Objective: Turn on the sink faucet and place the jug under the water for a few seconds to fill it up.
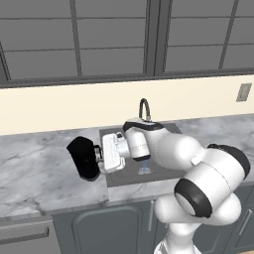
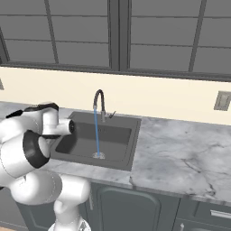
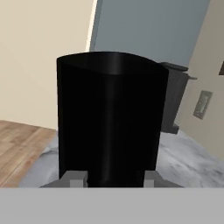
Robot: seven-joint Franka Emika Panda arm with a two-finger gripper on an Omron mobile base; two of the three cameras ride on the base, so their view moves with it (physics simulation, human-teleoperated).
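The black jug (image 1: 84,158) is held tipped above the marble counter just left of the sink (image 1: 130,179). My gripper (image 1: 100,156) reaches it from the right, its fingers against the jug's side. In the hand view the jug (image 3: 111,118) looms close, and my gripper (image 3: 113,179) has its two grey fingertips set against its lower part, shut on it. The handle is hidden. The dark gooseneck sink faucet (image 2: 98,101) arches over the sink (image 2: 113,135). A thin pale-blue stream of water (image 2: 96,133) runs from it down to the drain. The faucet (image 1: 144,108) rises behind my arm.
Grey marble counter (image 2: 180,158) stretches right of the sink, with a wall outlet (image 2: 222,100) above it. A dark boxy machine (image 3: 175,98) stands behind the jug in the hand view. Windows run along the back wall. Cabinet doors sit below the counter edge.
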